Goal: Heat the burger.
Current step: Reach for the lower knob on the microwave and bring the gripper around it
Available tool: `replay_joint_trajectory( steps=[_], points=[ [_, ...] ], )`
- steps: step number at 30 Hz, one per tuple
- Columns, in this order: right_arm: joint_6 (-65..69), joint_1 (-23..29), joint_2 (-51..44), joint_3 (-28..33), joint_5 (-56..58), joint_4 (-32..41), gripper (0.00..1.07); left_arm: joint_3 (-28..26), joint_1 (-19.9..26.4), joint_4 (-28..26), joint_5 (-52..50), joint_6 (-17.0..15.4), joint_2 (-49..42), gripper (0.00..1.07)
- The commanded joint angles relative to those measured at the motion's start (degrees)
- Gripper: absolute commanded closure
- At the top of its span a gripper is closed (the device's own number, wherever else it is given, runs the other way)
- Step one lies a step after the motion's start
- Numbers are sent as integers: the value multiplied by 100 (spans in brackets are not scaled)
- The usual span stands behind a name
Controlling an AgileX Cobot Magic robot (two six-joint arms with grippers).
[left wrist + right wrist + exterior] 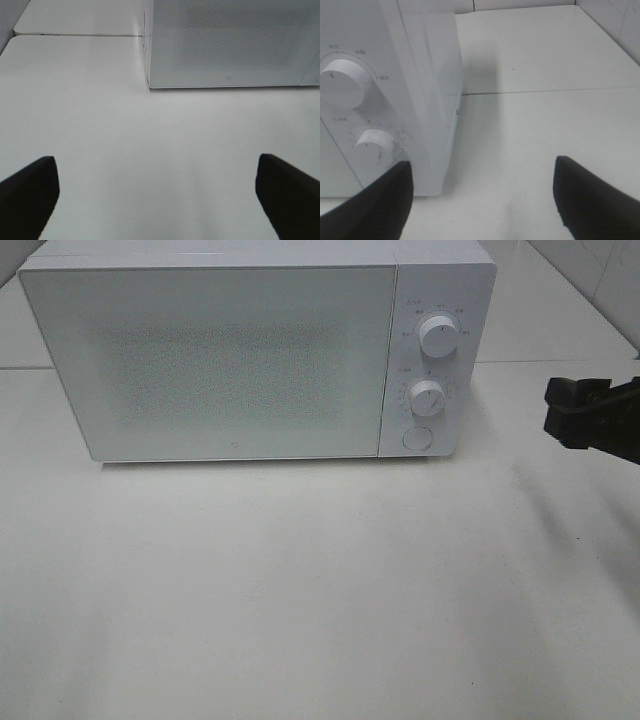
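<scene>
The burger is out of view. A white microwave [230, 350] stands at the back of the table with its frosted door [210, 360] closed. Its right panel has an upper knob [438, 334], a lower knob [427, 398] and a round button [416, 438]. My right gripper [553, 408] hovers to the right of the panel, open and empty; in the right wrist view the right gripper [482, 167] faces the microwave's right corner. My left gripper [156, 165] is open over bare table in front of the door's left corner [149, 86], holding nothing.
A white tabletop [320, 590] spreads in front of the microwave. A seam [545, 91] crosses the table behind and to the right of it. A tiled wall [600, 280] rises at the far right.
</scene>
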Motion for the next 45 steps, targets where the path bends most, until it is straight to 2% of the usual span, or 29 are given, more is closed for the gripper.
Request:
replay_joint_trajectory(
  steps=[1, 3, 5, 6, 7, 8, 10, 11, 13, 15, 20, 24, 32, 38, 45],
  points=[
    [-275, 344, 52, 0, -229, 441, 31, -6, 29, 0, -63, -23, -126, 6],
    [-590, 768, 166, 0, -441, 974, 31, -6, 29, 0, -63, -23, -126, 6],
    [-705, 928, 223, 0, -539, 1209, 31, -6, 29, 0, -63, -23, -126, 6],
    [-922, 1272, 355, 0, -728, 1673, 31, -6, 29, 0, -63, -23, -126, 6],
    [-922, 1272, 355, 0, -728, 1673, 31, -6, 29, 0, -63, -23, -126, 6],
    [-1129, 1581, 476, 0, -911, 2057, 31, -6, 29, 0, -63, -23, -126, 6],
    [-1220, 1748, 539, 0, -1037, 2263, 31, -6, 29, 0, -63, -23, -126, 6],
    [-1283, 2028, 647, 0, -1226, 2538, 31, -6, 29, 0, -63, -23, -126, 6],
    [-1289, 2172, 699, 0, -1324, 2630, 31, -6, 29, 0, -63, -23, -126, 6],
    [-1261, 2595, 871, 0, -1553, 2739, 31, -6, 29, 0, -63, -23, -126, 6],
    [-1243, 3037, 1220, -11, -2143, 2922, 31, -6, 29, 0, -63, -23, -126, 6],
    [-1203, 3128, 1427, -69, -2292, 2979, 31, -6, 29, 0, -63, -23, -126, 6],
    [-1192, 3128, 1994, -676, -2309, 3042, 31, -6, 29, 0, -63, -23, -126, 6],
    [-1180, 3128, 2257, -900, -2309, 3042, 31, -6, 29, 0, -63, -23, -126, 6],
    [-1180, 3128, 2773, -1421, -2303, 3323, 31, -6, 29, 0, -63, -23, -126, 6]
  ],
)
